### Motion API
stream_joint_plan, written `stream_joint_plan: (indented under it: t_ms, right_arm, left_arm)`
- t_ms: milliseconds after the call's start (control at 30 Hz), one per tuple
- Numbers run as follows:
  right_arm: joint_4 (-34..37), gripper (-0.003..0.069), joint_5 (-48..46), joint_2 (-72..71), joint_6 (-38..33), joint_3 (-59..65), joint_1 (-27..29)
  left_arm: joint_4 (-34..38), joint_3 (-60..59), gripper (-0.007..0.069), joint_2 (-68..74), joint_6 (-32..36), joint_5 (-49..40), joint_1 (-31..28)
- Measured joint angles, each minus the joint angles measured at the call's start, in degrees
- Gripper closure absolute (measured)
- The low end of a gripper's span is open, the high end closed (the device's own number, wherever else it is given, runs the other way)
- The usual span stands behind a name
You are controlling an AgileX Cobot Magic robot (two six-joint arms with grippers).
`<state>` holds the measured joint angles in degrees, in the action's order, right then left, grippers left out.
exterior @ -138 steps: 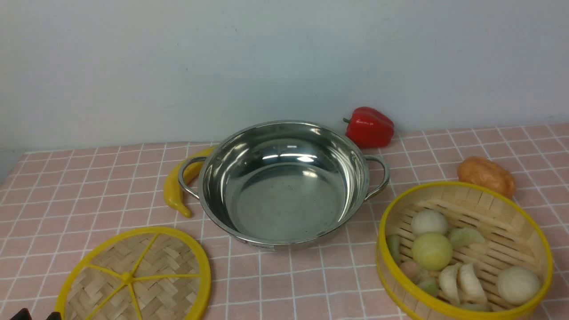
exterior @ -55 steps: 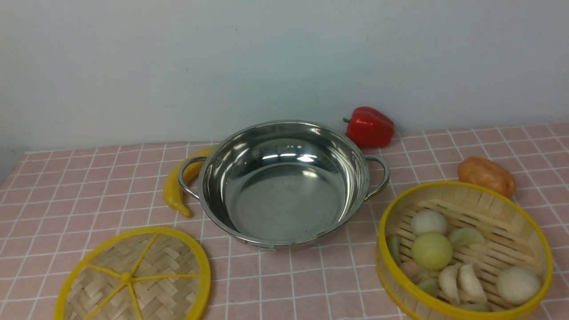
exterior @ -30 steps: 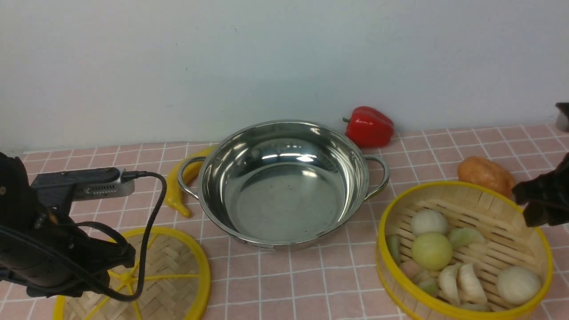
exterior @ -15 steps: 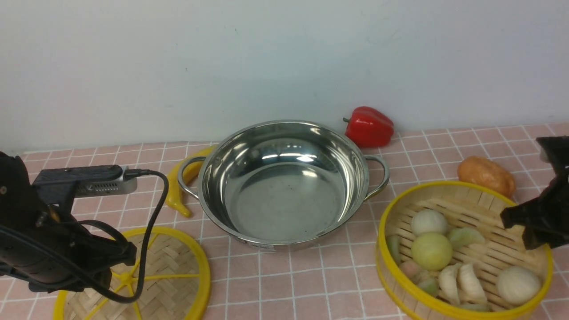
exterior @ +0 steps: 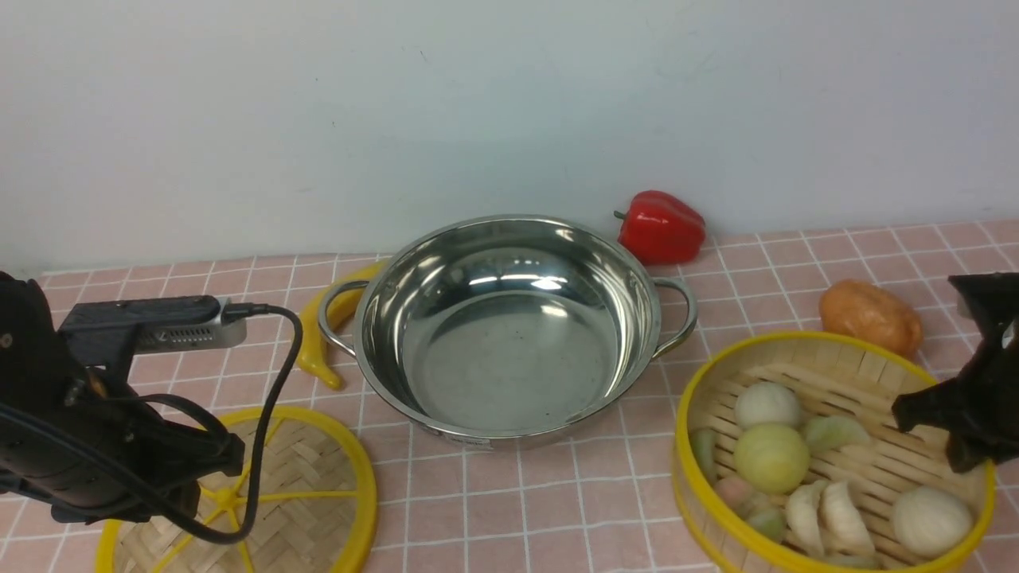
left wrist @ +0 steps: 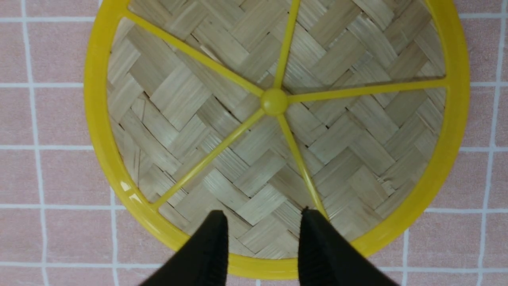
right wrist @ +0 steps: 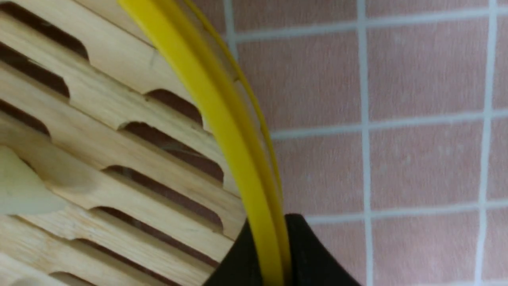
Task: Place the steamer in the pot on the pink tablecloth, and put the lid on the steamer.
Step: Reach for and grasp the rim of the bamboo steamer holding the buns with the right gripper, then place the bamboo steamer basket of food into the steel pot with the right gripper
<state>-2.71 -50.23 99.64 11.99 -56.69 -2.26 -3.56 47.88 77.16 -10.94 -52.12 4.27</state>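
The steamer, a bamboo-slat basket with yellow rims, sits at the right on the pink tablecloth and holds several dumplings and buns. My right gripper is shut on its right-hand rim. In the right wrist view the yellow rim runs between the two black fingers of the right gripper, beside the slatted floor of the steamer. The empty steel pot stands in the middle. The lid lies flat at the left. My left gripper hovers over it, open. In the left wrist view the left gripper is near the rim of the lid, apart from its centre knob.
A red pepper lies behind the pot by the wall. A yellow banana-like fruit curls round the pot's left handle. An orange-brown potato-like item lies just behind the steamer.
My right gripper came down and shut on the steamer's right rim, and the steamer shifted slightly toward me. The left arm has stayed over the lid.
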Motion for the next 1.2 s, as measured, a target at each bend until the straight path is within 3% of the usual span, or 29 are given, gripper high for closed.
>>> stream_joint_plan:
  t_ms: [367, 533, 667, 967, 1200]
  right_arm:
    - [-1.52, 0.0606, -18.02, -11.92, -1.3, -5.36, 0.0]
    - [4.33, 0.0606, -21.17, -12.81, -3.95, -15.88, -0.39]
    - [9.35, 0.0606, -21.29, -6.45, -4.07, -30.66, -5.55]
    - [8.67, 0.0606, -21.03, 21.91, 0.92, -63.23, -20.5]
    - [6.89, 0.0606, -21.09, 35.02, 3.0, -73.26, -24.41]
  left_arm:
    - [0.0, 0.0, 0.0382, 0.0, 0.56, 0.0, 0.0]
    - [0.0, 0.0, 0.0382, 0.0, 0.56, 0.0, 0.0]
    - [0.0, 0.0, 0.0382, 0.0, 0.56, 0.0, 0.0]
    - [0.0, 0.0, 0.0382, 0.0, 0.57, 0.0, 0.0]
    - [0.0, 0.0, 0.0382, 0.0, 0.88, 0.0, 0.0]
